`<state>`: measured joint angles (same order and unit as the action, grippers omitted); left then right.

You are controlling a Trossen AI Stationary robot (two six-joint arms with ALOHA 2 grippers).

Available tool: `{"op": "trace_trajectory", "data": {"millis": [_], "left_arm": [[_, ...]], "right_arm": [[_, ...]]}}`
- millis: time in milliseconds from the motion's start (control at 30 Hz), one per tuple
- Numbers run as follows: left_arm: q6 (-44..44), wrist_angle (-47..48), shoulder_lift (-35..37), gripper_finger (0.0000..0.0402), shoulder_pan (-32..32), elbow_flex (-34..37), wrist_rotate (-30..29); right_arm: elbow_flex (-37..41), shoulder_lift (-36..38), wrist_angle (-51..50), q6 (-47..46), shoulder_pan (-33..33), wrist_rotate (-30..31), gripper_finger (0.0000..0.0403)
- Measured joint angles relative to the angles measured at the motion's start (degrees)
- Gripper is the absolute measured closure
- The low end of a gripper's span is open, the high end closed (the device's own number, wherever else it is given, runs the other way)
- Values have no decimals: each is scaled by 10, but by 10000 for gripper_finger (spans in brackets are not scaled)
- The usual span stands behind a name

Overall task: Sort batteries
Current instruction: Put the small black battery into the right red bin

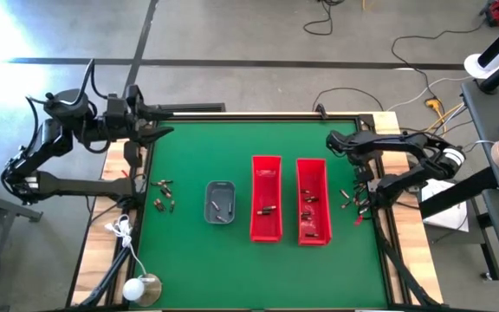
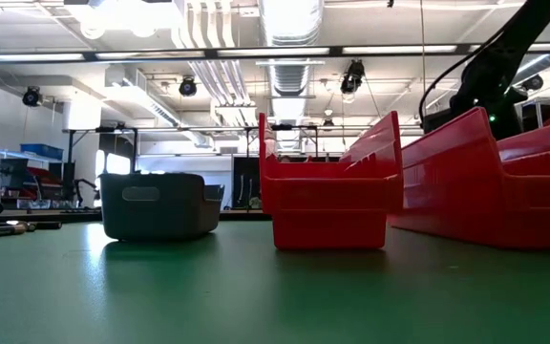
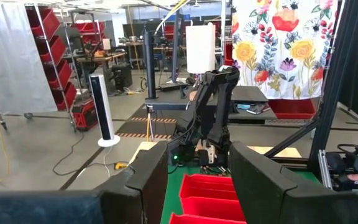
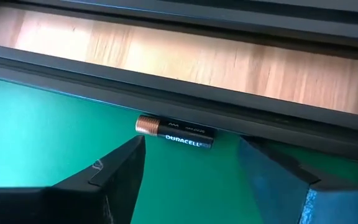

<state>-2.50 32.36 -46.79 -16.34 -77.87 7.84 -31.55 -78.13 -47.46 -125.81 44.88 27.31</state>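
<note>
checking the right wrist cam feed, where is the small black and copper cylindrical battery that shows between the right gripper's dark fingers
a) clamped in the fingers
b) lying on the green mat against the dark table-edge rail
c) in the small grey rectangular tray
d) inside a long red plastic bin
b: the black and copper battery lies flat on the green mat against the dark rail, ahead of the open right gripper, untouched.

I see grey concrete floor [image 1: 232,26] w/ cables upper frame, white ceiling ducts [image 2: 289,29] overhead, floral curtain [image 3: 284,43] upper right, red-bin shelving [image 3: 55,56] upper left.
</note>
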Motion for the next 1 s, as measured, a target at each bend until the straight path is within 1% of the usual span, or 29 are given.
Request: {"op": "trace_trajectory", "data": {"millis": [167, 367, 500, 667, 867, 1000], "left_arm": [[0, 0, -7, 251, 0, 0, 0], [7, 0, -13, 251, 0, 0, 0], [-2, -2, -9, 251, 0, 0, 1], [-36, -2, 16, 251, -3, 0, 0], [-43, 45, 46, 251, -18, 1, -38], [-37, 56, 76, 251, -33, 18, -58]], "right_arm": [[0, -16, 0, -3, 1, 2, 153], [-7, -18, -5, -18, 1, 6, 164], [-18, -18, -11, -18, 1, 8, 164], [-36, -19, -24, -18, 3, 17, 150], [-57, -19, -40, -18, 0, 15, 129], [-69, -26, -69, -18, 0, 7, 117]]}}
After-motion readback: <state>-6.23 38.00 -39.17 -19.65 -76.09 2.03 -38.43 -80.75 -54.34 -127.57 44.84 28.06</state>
